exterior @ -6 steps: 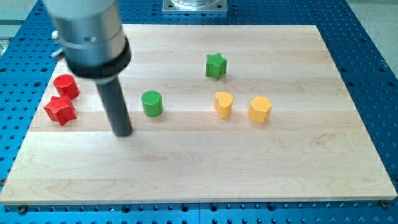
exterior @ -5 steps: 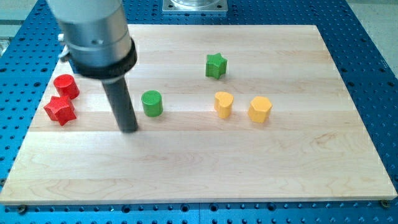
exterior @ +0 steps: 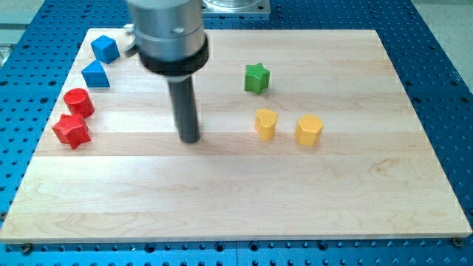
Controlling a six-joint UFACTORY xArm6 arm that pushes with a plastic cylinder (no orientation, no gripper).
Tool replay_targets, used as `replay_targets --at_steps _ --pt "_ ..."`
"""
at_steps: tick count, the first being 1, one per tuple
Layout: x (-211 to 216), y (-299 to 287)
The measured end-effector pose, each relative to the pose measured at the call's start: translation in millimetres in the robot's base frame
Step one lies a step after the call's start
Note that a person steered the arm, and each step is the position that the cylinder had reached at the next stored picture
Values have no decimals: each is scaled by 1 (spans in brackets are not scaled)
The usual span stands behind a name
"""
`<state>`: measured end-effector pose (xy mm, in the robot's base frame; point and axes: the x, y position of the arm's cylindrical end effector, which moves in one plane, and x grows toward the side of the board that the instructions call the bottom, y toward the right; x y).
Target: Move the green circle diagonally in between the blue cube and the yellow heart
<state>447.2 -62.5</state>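
Observation:
My tip [exterior: 190, 139] rests on the wooden board [exterior: 244, 199], left of centre. The green circle does not show; the rod stands over the spot where it was. The blue cube [exterior: 104, 49] sits at the board's top left. The yellow heart [exterior: 265, 123] lies to the right of my tip, about a hand's width away and apart from it.
A blue triangular block [exterior: 95, 74] lies below the blue cube. A red cylinder [exterior: 77, 102] and a red star [exterior: 72, 130] sit at the left edge. A green star [exterior: 256, 77] lies above the yellow heart, and a yellow hexagon [exterior: 309, 129] to its right.
My rod has moved right, from left of the green circle to over its spot, and now hides it. The blue cube and blue triangular block have come into sight.

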Motion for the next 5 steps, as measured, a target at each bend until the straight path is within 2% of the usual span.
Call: replay_targets --at_steps 1,2,3,5 --pt "-69 -12" --pt "-49 -47" --pt "-70 -116" --pt "-100 -40"
